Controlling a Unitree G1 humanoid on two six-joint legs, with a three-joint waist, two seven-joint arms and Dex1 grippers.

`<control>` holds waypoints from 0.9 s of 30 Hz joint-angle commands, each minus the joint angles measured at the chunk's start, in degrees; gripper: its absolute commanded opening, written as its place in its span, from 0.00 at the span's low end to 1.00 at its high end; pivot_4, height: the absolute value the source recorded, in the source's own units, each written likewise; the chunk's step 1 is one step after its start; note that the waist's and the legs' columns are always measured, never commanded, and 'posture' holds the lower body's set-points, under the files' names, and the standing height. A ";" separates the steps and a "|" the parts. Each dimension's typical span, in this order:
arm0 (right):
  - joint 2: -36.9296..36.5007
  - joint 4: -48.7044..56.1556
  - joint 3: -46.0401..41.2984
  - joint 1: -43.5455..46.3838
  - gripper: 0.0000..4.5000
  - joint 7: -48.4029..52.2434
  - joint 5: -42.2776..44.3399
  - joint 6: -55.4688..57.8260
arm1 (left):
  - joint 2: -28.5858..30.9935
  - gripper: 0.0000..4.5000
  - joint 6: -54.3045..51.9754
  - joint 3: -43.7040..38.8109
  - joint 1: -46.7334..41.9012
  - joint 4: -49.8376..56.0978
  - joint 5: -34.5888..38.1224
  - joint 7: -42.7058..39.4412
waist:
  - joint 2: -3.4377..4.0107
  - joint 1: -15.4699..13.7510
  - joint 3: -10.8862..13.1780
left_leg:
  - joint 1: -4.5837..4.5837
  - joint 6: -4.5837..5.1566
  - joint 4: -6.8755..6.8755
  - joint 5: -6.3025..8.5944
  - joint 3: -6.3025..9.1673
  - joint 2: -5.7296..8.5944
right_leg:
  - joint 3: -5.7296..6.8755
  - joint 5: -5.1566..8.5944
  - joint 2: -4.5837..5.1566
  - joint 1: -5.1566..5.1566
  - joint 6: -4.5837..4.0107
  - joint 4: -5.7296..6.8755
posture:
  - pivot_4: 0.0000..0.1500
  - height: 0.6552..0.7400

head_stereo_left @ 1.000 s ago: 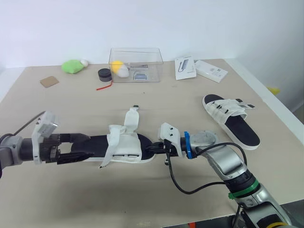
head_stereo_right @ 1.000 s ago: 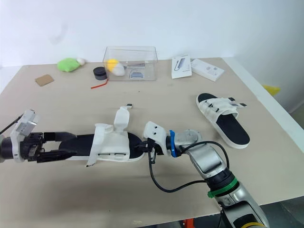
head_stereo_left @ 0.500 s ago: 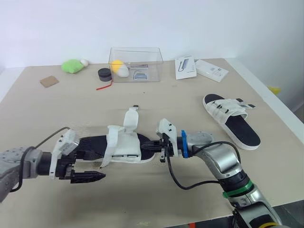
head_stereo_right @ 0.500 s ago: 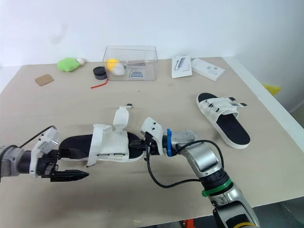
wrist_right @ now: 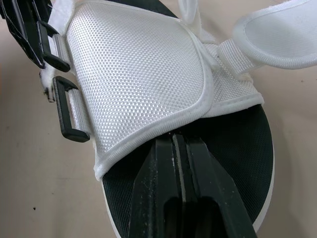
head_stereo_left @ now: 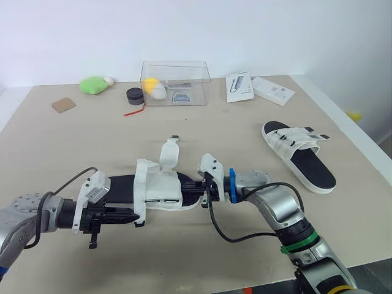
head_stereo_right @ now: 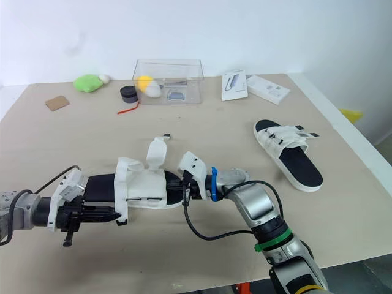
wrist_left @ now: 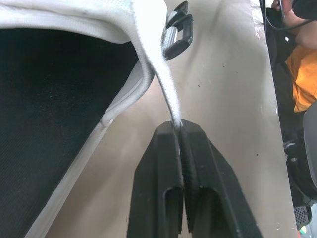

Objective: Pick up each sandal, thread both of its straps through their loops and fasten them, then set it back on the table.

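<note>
Near the front of the table (head_stereo_left: pixel 92 141), left side: pinching the loose strap (wrist_left: pixel 159 74) by its tip with the left gripper (head_stereo_left: pixel 135 215). Centre — pressing the unfastened sandal (head_stereo_left: pixel 160 188) down at its sole's end with the shut right gripper (wrist_right: pixel 179 140), flat on the table. Far right, well apart — second sandal (head_stereo_left: pixel 298 153).
</note>
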State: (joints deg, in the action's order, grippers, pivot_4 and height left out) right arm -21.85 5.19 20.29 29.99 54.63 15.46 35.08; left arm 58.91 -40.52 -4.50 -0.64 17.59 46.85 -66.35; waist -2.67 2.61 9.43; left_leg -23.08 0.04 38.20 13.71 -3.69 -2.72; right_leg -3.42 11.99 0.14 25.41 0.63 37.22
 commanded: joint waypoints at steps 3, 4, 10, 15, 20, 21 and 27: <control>-0.06 0.10 1.28 0.76 0.00 -0.20 -1.64 -1.10 | -2.83 0.02 -8.92 -7.92 -8.86 0.58 13.92 3.35 | -0.03 -0.01 -0.01 | -0.01 0.00 0.01 0.00 0.04 0.00 | 0.01 -0.01 0.00 -0.01 0.03 0.00 | 1.00 1.00; -0.10 0.00 1.52 0.71 0.00 -0.27 -2.03 -1.03 | -3.77 0.02 -10.56 -8.97 -10.95 -0.45 16.20 4.93 | -0.06 -0.01 -0.03 | -0.01 0.00 0.03 0.00 0.07 0.01 | 0.03 -0.02 -0.01 -0.03 0.04 0.00 | 1.00 1.00; -0.35 -0.62 2.97 0.39 0.00 -0.93 -4.16 -1.64 | -7.32 0.02 -19.01 -11.36 -18.82 -5.30 25.74 12.00 | -0.07 0.16 -0.05 | 0.08 0.00 0.05 0.00 0.08 -0.01 | -0.07 -0.18 -0.12 -0.09 0.30 0.02 | 1.00 1.00; -0.38 -0.32 3.55 0.07 0.00 -1.94 -5.17 -1.64 | -8.89 0.02 -21.90 -8.36 -18.97 -5.04 23.13 16.41 | -0.08 0.14 -0.05 | 0.08 0.00 0.05 0.00 0.21 -0.03 | -0.13 -0.18 -0.27 -0.12 0.26 0.04 | 1.00 1.00; -0.24 -0.34 4.22 -0.20 0.00 -2.75 -5.99 -2.16 | -9.09 0.02 -23.70 -7.84 -16.82 -3.54 23.28 17.13 | -0.09 0.14 -0.06 | 0.11 -0.03 0.05 -0.02 0.21 -0.05 | -0.16 -0.12 -0.30 -0.11 0.10 0.07 | 1.00 1.00; -0.28 -0.41 4.41 -0.22 0.00 -2.84 -6.21 -2.34 | -8.82 0.02 -23.79 -7.56 -16.40 -3.07 22.78 16.90 | -0.09 0.14 -0.06 | 0.12 -0.04 0.05 -0.02 0.22 -0.05 | -0.16 -0.08 -0.30 -0.11 0.02 0.07 | 1.00 1.00; -0.01 -0.85 4.70 0.00 0.00 -2.90 -6.51 -2.74 | -7.71 0.02 -25.11 -7.78 -15.33 -3.00 22.11 15.84 | -0.09 0.14 -0.06 | 0.23 -0.08 0.05 -0.05 0.19 -0.05 | -0.19 -0.11 -0.32 -0.16 -0.05 0.09 | 1.00 1.00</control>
State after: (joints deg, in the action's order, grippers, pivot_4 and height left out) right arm -21.86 5.47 23.60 30.40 52.19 10.34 31.49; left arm 50.31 -65.41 -11.20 -15.77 13.29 68.90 -49.98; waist -2.76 2.75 9.37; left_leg -22.85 -0.04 38.26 13.66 -3.49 -2.78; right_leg -3.61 11.88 -0.19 25.25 0.58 37.31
